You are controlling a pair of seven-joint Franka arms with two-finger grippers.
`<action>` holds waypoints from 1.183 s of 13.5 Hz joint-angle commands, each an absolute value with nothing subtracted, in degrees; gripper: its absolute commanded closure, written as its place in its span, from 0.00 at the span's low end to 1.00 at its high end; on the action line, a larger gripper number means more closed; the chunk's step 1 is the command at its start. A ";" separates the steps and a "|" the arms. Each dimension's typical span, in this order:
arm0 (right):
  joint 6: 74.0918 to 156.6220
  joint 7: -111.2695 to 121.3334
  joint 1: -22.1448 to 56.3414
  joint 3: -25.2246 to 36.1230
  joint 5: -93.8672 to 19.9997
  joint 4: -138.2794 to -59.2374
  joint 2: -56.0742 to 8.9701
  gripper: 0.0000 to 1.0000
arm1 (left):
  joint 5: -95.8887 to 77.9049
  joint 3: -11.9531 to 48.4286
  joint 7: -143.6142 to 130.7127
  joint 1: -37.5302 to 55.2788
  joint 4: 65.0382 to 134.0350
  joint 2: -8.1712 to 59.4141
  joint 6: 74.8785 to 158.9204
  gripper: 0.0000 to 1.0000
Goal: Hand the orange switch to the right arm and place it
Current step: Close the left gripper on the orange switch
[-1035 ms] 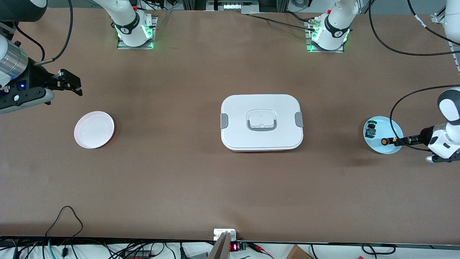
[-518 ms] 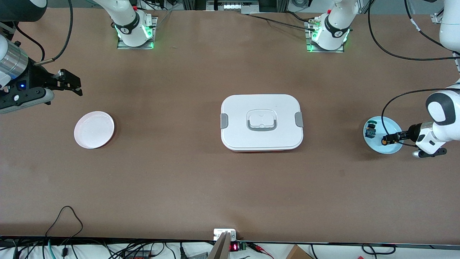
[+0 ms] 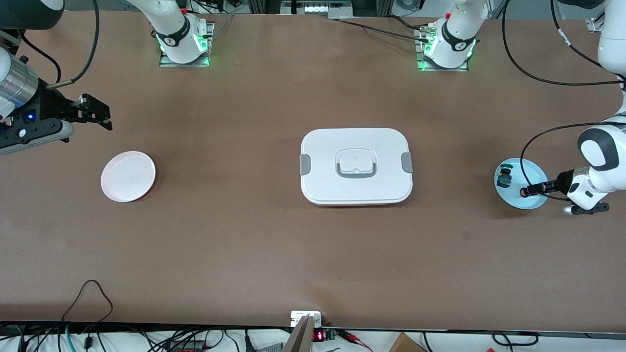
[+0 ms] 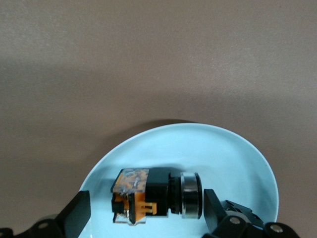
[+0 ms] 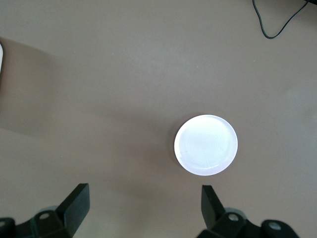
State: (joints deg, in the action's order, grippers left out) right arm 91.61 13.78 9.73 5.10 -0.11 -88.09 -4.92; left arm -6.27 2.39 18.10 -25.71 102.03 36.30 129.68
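Note:
The orange switch [image 3: 524, 192], a small black part with an orange button, lies on its side on the light blue plate [image 3: 527, 170] at the left arm's end of the table. In the left wrist view the switch [image 4: 153, 198] lies on the plate [image 4: 218, 148] between the open fingers of my left gripper [image 4: 145, 214], with small gaps on both sides. My left gripper [image 3: 527, 191] is low over the plate. My right gripper [image 3: 100, 119] waits open and empty above the table at the right arm's end, and shows the same in the right wrist view [image 5: 143, 204].
A small dark part with blue-green bits [image 3: 503, 178] lies on the same blue plate. A white plate [image 3: 128, 176] sits near the right arm's end and shows in the right wrist view [image 5: 205, 145]. A white lidded box [image 3: 356, 166] stands mid-table.
My left gripper has come down and slid over the blue plate until its open fingers straddle the orange switch. The right arm has not moved.

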 commanded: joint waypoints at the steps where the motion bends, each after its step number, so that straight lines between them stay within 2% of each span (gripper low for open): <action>1: 91.85 14.41 9.32 4.92 -0.97 -88.68 -4.31 0.00 | -9.14 3.16 19.86 -26.46 101.95 36.30 130.17 0.00; 9: 91.85 14.41 9.32 4.92 -0.97 -88.68 -4.31 0.00 | -9.67 3.16 19.78 -26.28 102.04 36.30 129.99 0.00; 13: 91.85 14.41 9.32 4.92 -0.97 -88.68 -4.31 0.00 | -9.84 3.16 19.51 -25.76 101.87 36.83 130.08 0.10; 16: 91.85 14.41 9.32 4.92 -0.97 -88.68 -4.31 0.00 | -11.60 3.16 19.95 -26.19 101.78 37.70 130.17 0.10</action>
